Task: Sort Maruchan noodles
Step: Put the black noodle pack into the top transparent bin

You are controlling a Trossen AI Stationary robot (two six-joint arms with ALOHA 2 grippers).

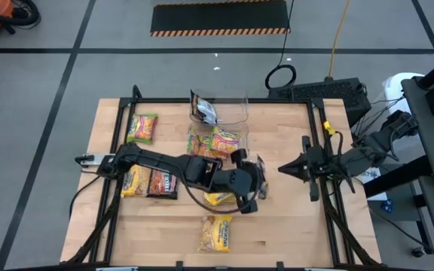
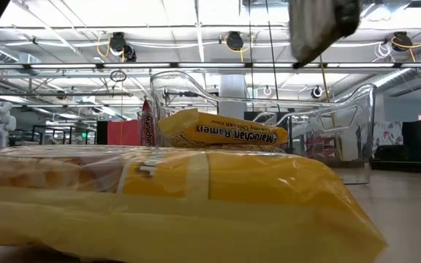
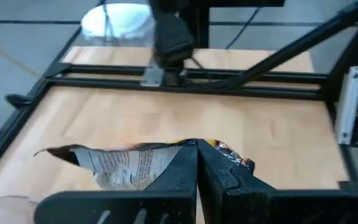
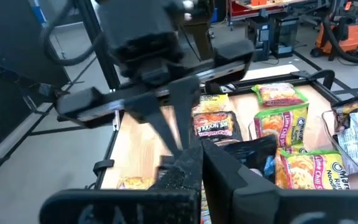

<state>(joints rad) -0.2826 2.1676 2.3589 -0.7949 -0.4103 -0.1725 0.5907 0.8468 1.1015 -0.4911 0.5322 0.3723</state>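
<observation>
Packets (image 1: 152,181) lie loose at table left and centre, left gripper (image 1: 256,186) clamped on one dark packet (image 3: 129,165), seemingly for carrying to the clear bin (image 1: 232,109); right gripper (image 1: 286,168) idles closed, empty.

A clear plastic bin (image 1: 228,110) is sitting at the wooden table's (image 1: 292,226) far edge (black-and-yellow striped floor mat (image 1: 218,16) lying beyond), possibly touching the frame.
</observation>
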